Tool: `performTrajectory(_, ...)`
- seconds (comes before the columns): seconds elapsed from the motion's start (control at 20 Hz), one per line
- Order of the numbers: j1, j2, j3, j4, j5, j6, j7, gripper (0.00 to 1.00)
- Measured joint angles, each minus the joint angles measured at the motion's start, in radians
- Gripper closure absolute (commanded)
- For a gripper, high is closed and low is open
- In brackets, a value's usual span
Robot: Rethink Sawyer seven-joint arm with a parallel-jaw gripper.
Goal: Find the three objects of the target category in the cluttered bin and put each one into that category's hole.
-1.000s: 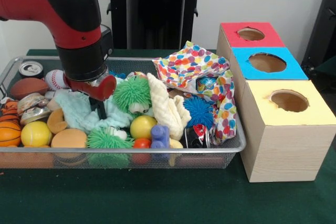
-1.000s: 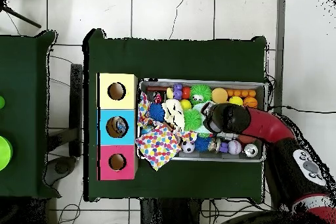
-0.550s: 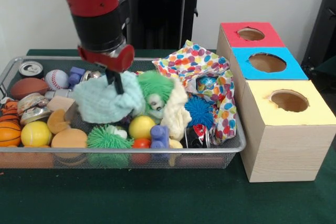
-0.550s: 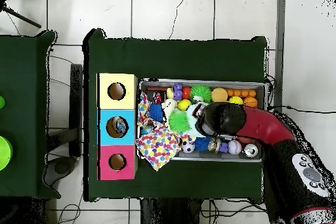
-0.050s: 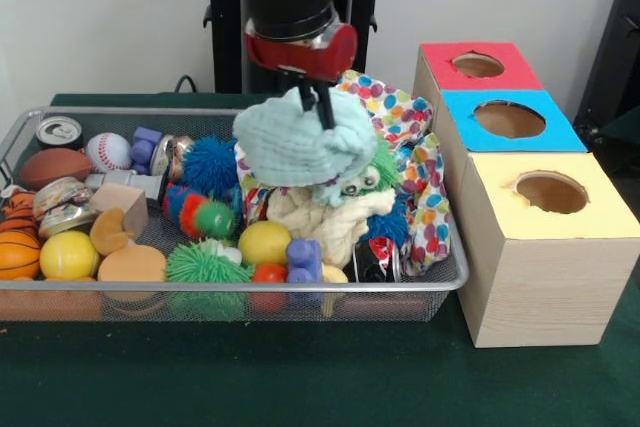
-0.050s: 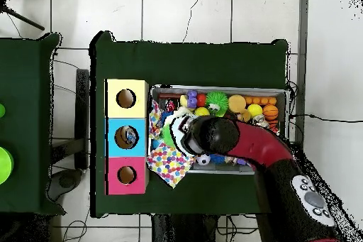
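Note:
My gripper hangs over the right half of the wire bin, shut on a pale mint cloth. The cloth is partly lifted from the clutter and droops in a bunch under the fingers. Right below it lie a green spiky ball with eyes and a cream cloth. A polka-dot cloth is draped over the bin's right end. To the right stand the red box, blue box and yellow box, each with a round hole. In the overhead view the arm hides the gripper.
The bin's left half holds a soda can, a baseball, a brown football, a basketball, yellow balls, a blue spiky ball and a green spiky ball. The three boxes touch the bin's end.
The gripper has risen and travelled right across the bin toward the boxes, carrying the mint cloth. The green spiky ball and cream cloth shifted right with it.

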Motion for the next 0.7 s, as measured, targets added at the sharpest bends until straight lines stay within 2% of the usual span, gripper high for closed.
performTrajectory(0.2, 0.015, 0.000, 0.001, 0.062, 0.041, -0.119, 0.002, 1.00)
performTrajectory(0.3, 0.030, -0.002, 0.001, 0.112, 0.081, -0.215, 0.003, 1.00)
performTrajectory(0.45, 0.045, -0.009, 0.001, 0.143, 0.112, -0.253, 0.003, 1.00)
performTrajectory(0.7, 0.074, -0.029, 0.001, 0.181, 0.170, -0.258, 0.003, 1.00)
